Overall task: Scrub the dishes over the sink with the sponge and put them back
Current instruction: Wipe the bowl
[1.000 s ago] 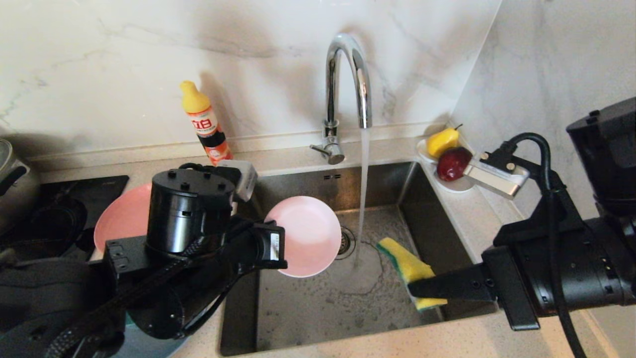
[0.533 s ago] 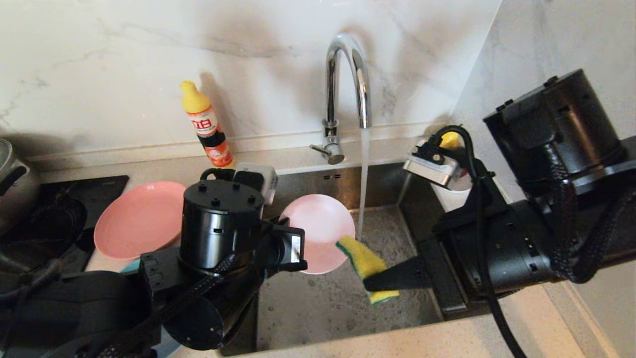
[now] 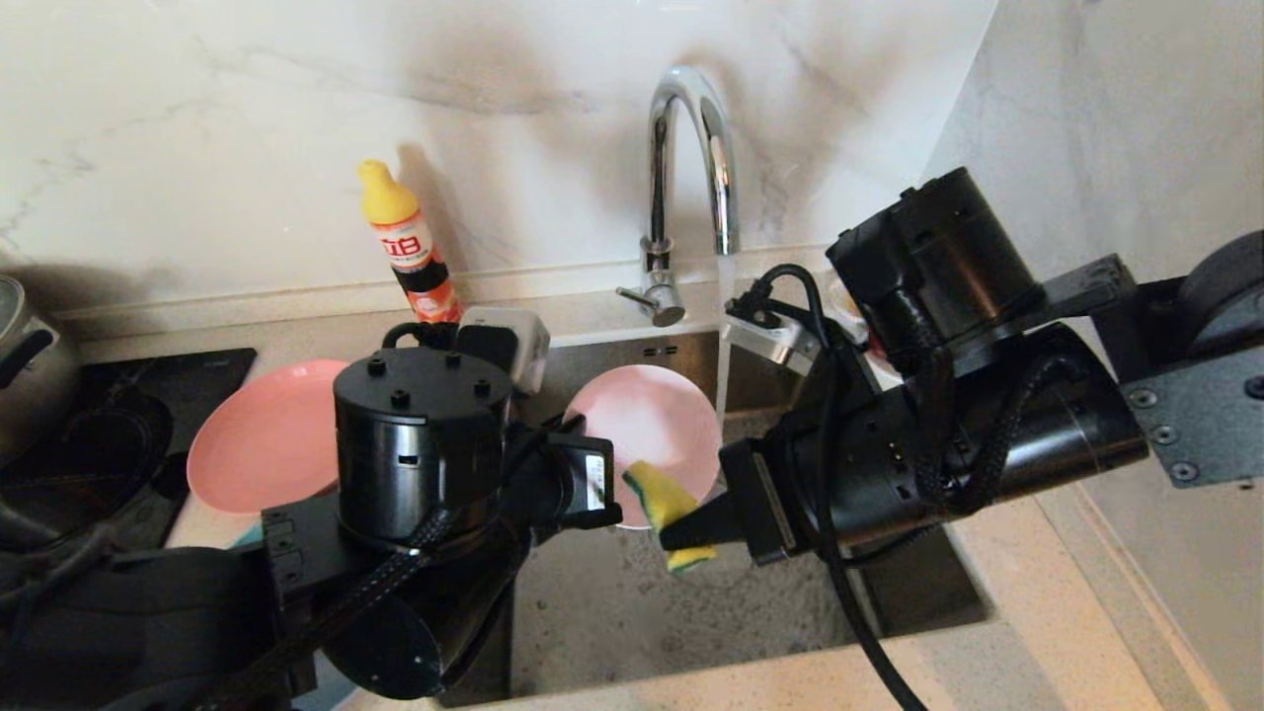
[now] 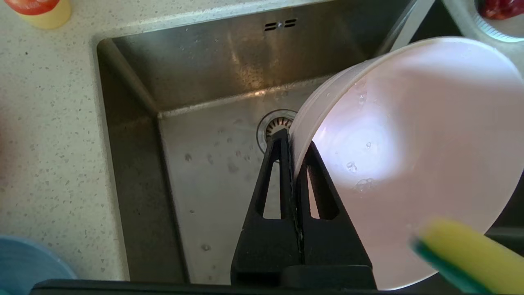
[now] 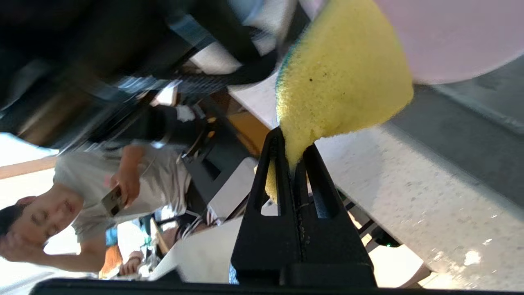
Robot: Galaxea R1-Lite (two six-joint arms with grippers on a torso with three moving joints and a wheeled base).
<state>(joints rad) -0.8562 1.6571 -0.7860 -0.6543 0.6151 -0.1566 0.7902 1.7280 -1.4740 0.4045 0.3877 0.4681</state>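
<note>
My left gripper (image 4: 292,141) is shut on the rim of the pale pink bowl (image 4: 409,155), holding it tilted on edge over the sink (image 4: 204,164). In the head view the bowl's inside faces the camera, just left of the running water. My right gripper (image 5: 292,147) is shut on the yellow sponge (image 5: 339,82) with its green layer. The sponge (image 3: 664,499) lies against the bowl's lower rim. A salmon-pink plate (image 3: 262,434) rests on the counter to the left of the sink. A light blue plate (image 4: 24,262) shows at the counter's near edge.
The chrome tap (image 3: 691,148) is running into the basin. A detergent bottle (image 3: 410,247) stands against the back wall. A steel pot (image 3: 25,365) and a black hob (image 3: 99,425) are at far left. My right arm (image 3: 938,434) spans the sink's right side.
My right arm has swung left across the sink, carrying the sponge from the basin's right side up to the bowl. The left gripper has shifted the bowl slightly right and up.
</note>
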